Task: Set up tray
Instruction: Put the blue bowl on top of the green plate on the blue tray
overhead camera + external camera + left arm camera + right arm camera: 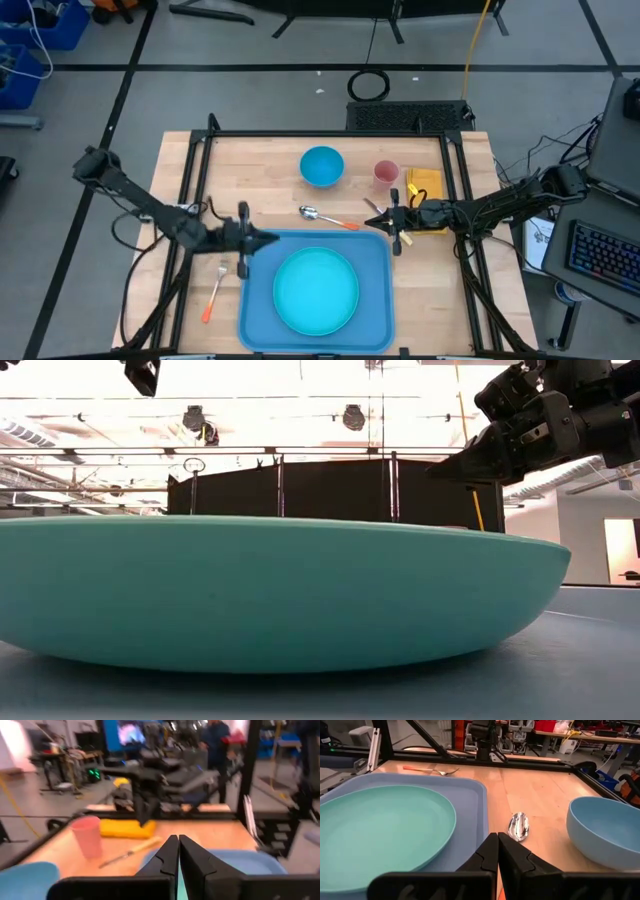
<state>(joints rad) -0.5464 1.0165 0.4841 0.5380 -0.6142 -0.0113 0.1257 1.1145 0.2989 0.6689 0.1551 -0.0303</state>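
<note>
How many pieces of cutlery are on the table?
3: a spoon lies on the wood behind the tray, a fork lies left of it, and a knife lies by the napkin. The knife is partly hidden by the right gripper.

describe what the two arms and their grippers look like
Both are slim dark, near-black jointed arms with black cables running along them. The left gripper and right gripper each end in two flat, black, wedge-shaped fingers tapering to a point. No markings are readable.

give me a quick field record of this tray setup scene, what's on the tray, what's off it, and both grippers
tray: blue, near table edge
on tray: turquoise plate
off tray: blue bowl, pink cup, yellow napkin, spoon, fork, knife
left gripper: shut, empty, at tray's far left corner
right gripper: shut, empty, by tray's far right corner
</note>
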